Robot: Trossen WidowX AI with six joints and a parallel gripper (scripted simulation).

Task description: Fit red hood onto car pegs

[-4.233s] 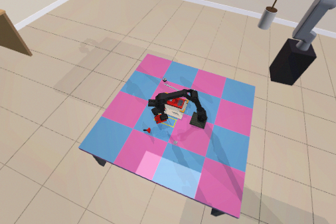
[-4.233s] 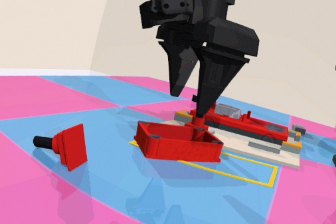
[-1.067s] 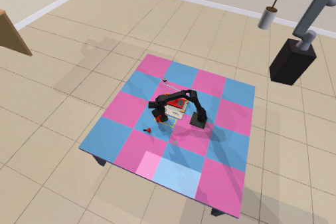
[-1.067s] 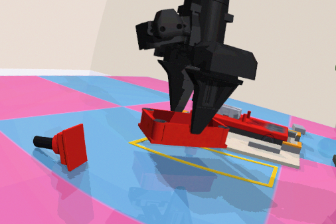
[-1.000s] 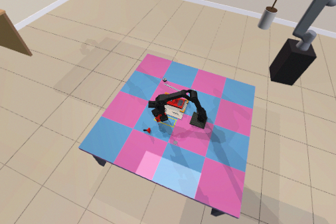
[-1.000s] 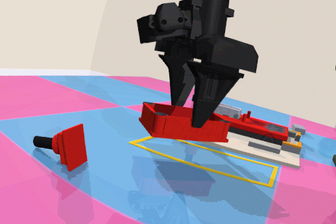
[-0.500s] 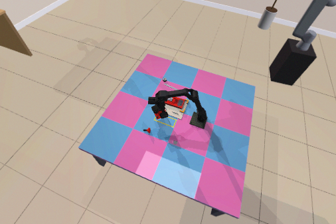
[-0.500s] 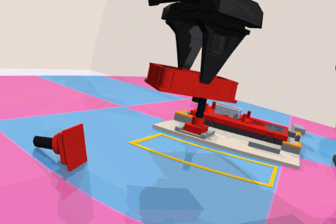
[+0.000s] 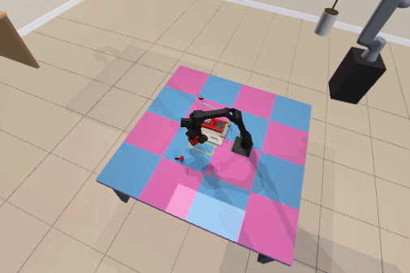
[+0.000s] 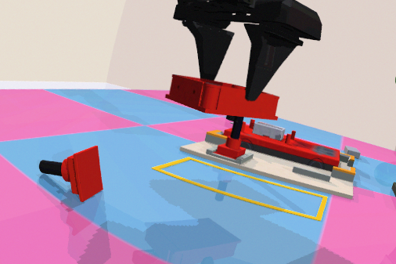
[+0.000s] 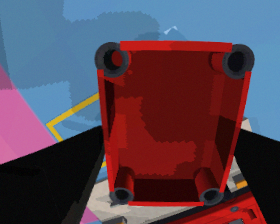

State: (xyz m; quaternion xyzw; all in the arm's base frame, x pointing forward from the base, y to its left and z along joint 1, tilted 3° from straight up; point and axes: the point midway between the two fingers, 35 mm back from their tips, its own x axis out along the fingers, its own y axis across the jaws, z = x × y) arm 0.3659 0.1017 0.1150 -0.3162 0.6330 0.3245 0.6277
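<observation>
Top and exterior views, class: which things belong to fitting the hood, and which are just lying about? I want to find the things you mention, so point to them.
Belong to the job:
- hood (image 9: pixel 193 142) (image 10: pixel 228 97) (image 11: pixel 166 110), held by the gripper (image 9: pixel 197 138) (image 10: pixel 230 88) (image 11: pixel 169 135)
- chassis (image 9: pixel 219 126) (image 10: pixel 289 147) (image 11: pixel 231 214)
- engine block (image 9: pixel 207 121) (image 10: pixel 269 131)
- pegs (image 10: pixel 293 135)
- jig (image 9: pixel 216 140) (image 10: pixel 340 189) (image 11: pixel 101 202)

Lying about:
- red plate with black stem (image 9: pixel 181 159) (image 10: pixel 90 174), tipped over
- small dark-rimmed disc (image 9: pixel 201 97)
- thin pale rod (image 9: pixel 207 105)
</observation>
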